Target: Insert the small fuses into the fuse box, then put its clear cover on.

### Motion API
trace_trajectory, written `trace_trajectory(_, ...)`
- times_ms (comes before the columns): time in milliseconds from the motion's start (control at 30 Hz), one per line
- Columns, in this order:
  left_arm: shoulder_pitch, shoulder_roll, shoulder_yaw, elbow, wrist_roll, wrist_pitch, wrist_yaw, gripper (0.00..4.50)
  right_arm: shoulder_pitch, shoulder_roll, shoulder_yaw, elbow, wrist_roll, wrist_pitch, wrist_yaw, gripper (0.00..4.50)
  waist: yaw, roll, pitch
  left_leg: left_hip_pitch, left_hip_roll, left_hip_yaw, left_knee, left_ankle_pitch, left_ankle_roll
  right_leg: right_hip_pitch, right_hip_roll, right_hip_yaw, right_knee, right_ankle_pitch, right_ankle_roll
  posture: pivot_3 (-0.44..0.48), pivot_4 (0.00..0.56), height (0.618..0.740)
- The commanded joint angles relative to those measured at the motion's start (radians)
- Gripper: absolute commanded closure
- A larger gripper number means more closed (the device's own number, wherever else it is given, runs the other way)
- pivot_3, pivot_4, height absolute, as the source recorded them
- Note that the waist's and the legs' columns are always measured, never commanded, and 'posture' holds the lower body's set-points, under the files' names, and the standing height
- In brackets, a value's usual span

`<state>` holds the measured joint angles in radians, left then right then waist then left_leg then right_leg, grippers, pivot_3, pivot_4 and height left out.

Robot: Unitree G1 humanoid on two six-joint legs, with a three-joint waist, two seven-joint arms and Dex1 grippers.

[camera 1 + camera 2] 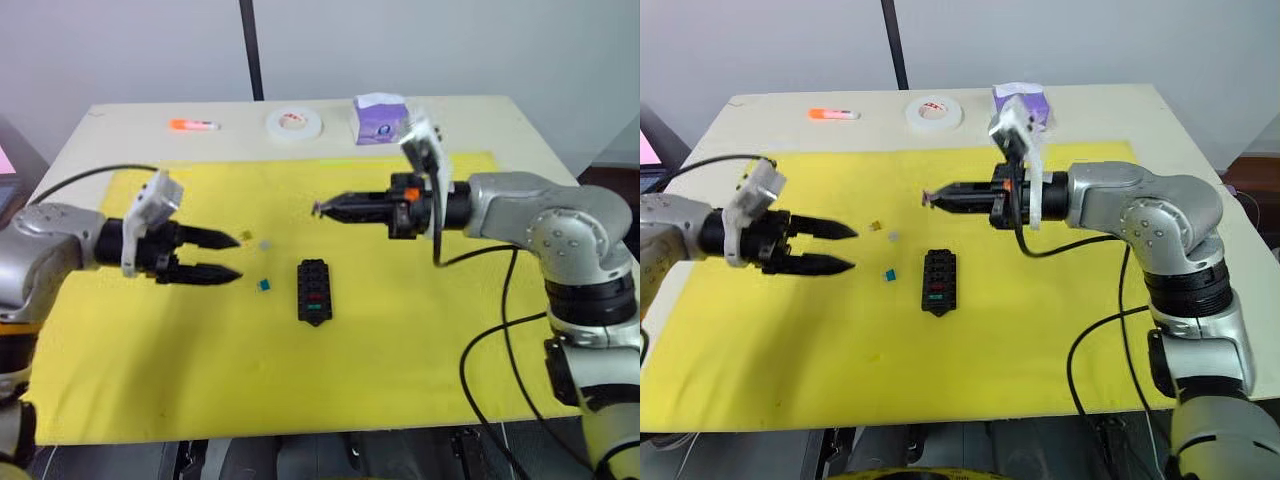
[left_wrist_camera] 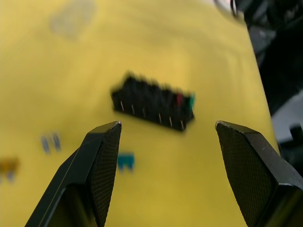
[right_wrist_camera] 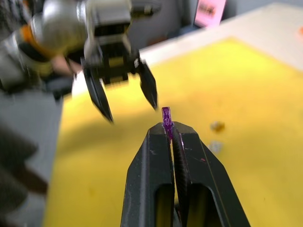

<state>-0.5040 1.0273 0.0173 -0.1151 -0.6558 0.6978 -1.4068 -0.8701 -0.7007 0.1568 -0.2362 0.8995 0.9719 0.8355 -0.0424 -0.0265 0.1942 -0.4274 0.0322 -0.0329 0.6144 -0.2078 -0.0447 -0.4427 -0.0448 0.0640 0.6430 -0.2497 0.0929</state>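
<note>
The right gripper [image 1: 930,197] is closed tight on a tiny purple fuse [image 3: 166,119], which sticks out past its tips. It hangs in the air over the yellow mat [image 1: 400,340], above and behind the fuse box [image 1: 314,291]. The left gripper [image 1: 232,256] has its two fingers wide apart and holds nothing. It floats low over the mat, to the left of the box.

The mat covers most of the table [image 1: 520,130]. The black box lies flat near the middle of the mat, with a red fuse [image 2: 179,100] and a green fuse [image 2: 191,101] already in the slots at one end. A teal fuse [image 1: 264,285] lies on the mat just left of the box. A grey fuse [image 1: 265,243] and an amber fuse [image 1: 246,236] lie a bit farther back, close together. At the far edge of the table sit a tape roll [image 1: 294,123], a purple packet [image 1: 380,119] and an orange pen [image 1: 194,125].
</note>
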Motion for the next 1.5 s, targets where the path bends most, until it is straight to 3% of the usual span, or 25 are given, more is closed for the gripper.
trace_trajectory(33, 0.021, 0.053, 0.003, -0.075, 0.031, -0.053, -0.048, 1.17, 0.004, -0.011, 0.036, -0.047, -0.083, -0.048, 0.051, 4.50, -0.001, 0.000, 0.000, 0.000, 0.000, 0.000, 0.000, 0.000, 0.000, 0.000, 0.000, 0.000, 0.000, 0.000, 0.000, 0.000, 0.150, 0.740)
trace_trajectory(200, 0.067, 0.055, -0.016, -0.124, 0.072, -0.105, -0.054, 1.17, 0.066, -0.017, 0.113, -0.098, -0.192, -0.102, 0.102, 4.50, -0.002, 0.000, 0.000, 0.000, 0.000, 0.000, 0.000, 0.000, 0.000, 0.000, 0.000, 0.000, 0.001, 0.000, 0.000, 0.000, 0.150, 0.740)
trace_trajectory(433, 0.080, -0.034, -0.045, -0.168, 0.067, -0.098, 0.007, 1.17, 0.190, 0.020, 0.188, -0.098, -0.360, -0.289, 0.150, 4.50, -0.002, 0.000, 0.000, 0.000, 0.000, 0.000, 0.003, 0.000, 0.000, 0.000, 0.000, 0.000, 0.002, 0.000, 0.000, 0.000, 0.150, 0.740)
trace_trajectory(1500, 0.124, -0.075, -0.072, -0.190, 0.076, -0.092, 0.061, 1.17, 0.233, 0.108, 0.231, 0.038, -0.611, -0.416, 0.213, 4.50, -0.002, 0.000, 0.000, 0.002, 0.000, 0.000, 0.009, 0.000, 0.000, 0.003, 0.001, 0.000, 0.007, 0.001, 0.001, 0.000, 0.150, 0.740)
